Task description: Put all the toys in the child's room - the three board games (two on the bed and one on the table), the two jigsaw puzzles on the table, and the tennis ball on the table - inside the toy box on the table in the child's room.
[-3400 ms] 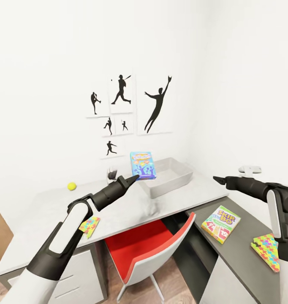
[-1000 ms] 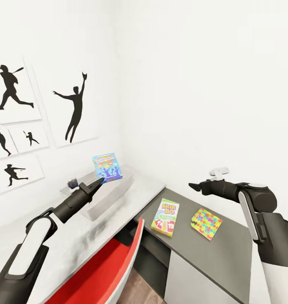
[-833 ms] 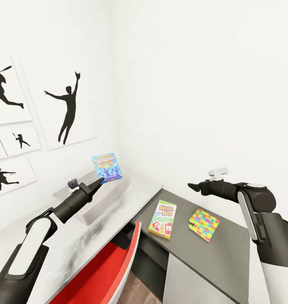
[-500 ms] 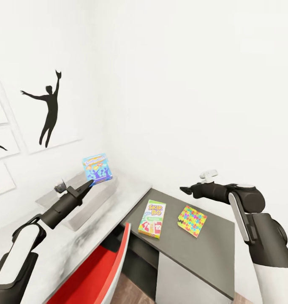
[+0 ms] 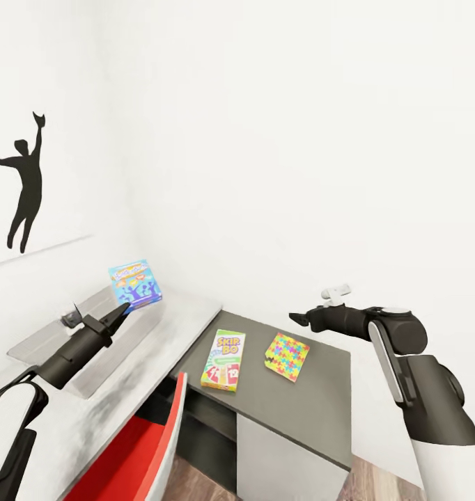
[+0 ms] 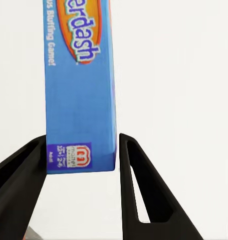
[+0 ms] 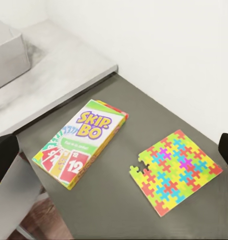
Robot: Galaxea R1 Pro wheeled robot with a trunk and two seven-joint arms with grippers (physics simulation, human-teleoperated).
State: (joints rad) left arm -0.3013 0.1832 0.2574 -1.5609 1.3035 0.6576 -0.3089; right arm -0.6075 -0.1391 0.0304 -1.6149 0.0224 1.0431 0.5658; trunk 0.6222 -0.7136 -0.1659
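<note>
**Mia:** What was in the toy box (image 5: pixel 91 365)?

**Ben:** I could not tell. It was a grey tray with slanted sides on the light grey table (image 5: pixel 164 334). The left arm was in front of it, and part of it was hidden. In the right wrist view only a corner of it showed.

**Mia:** Where was the blue game?

**Ben:** The blue board game (image 5: pixel 134 283) was up in the air above the toy box. The left gripper (image 5: pixel 120 308) held it by its bottom edge. It stood almost upright. In the left wrist view the two black fingers (image 6: pixel 139 185) sat on each side of the box, squeezing it. The blue box had blue letters on orange, but the top of the words was cut off.

**Mia:** And the other toys?

**Ben:** The SKIP-BO game (image 5: pixel 223 350) lay flat on the dark grey desk (image 5: pixel 300 403). It was green, white and red with yellow letters. Just beside it lay the jigsaw puzzle (image 5: pixel 287 356), all yellow, blue, red and green pieces. They were not touching.

**Mia:** What about the other arm?

**Ben:** The right gripper (image 5: pixel 297 319) hung above the dark desk, near the puzzle. Its fingers were wide apart and held nothing. A red chair (image 5: pixel 143 459) was tucked under the table, partly cut off.
</note>
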